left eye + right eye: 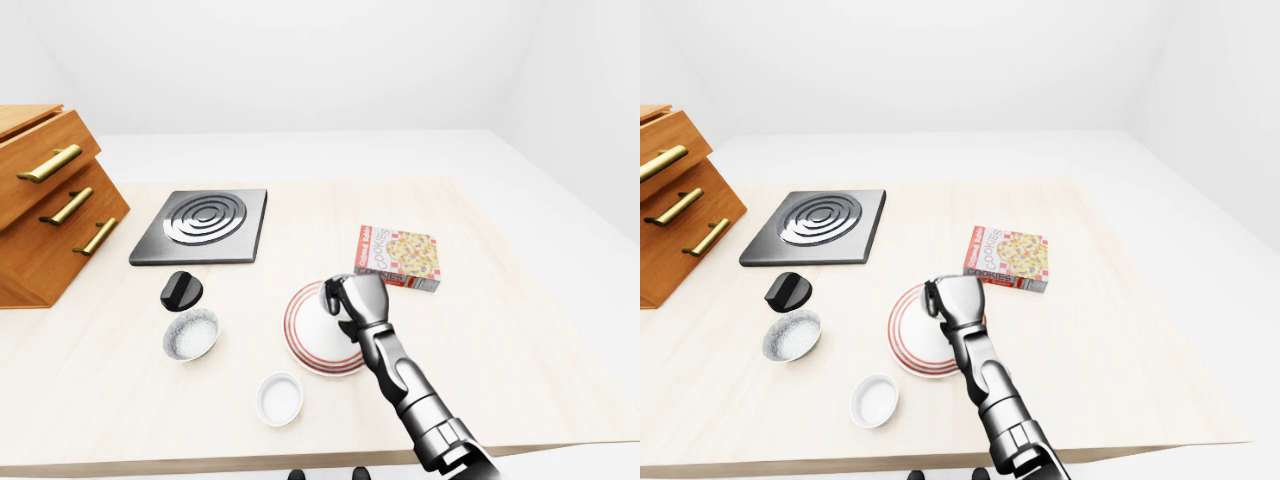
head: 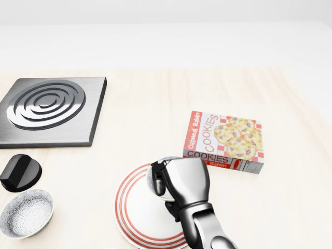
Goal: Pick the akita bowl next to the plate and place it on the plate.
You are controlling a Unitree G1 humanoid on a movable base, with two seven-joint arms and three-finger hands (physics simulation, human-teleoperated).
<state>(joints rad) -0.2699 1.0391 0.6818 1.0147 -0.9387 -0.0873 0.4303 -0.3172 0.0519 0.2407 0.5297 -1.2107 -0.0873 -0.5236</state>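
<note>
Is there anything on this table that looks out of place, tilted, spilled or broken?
Nothing stands out. The cookie box lies flat beside the plate, the two bowls sit upright, and the right robot hand hovers over the plate. No spill or damage is visible.

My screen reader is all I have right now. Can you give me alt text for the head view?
The right hand hangs over the red-ringed plate, fingers curled round something grey that is mostly hidden. A cookie box lies right of it; a speckled bowl, black knob and burner plate sit at left.
</note>
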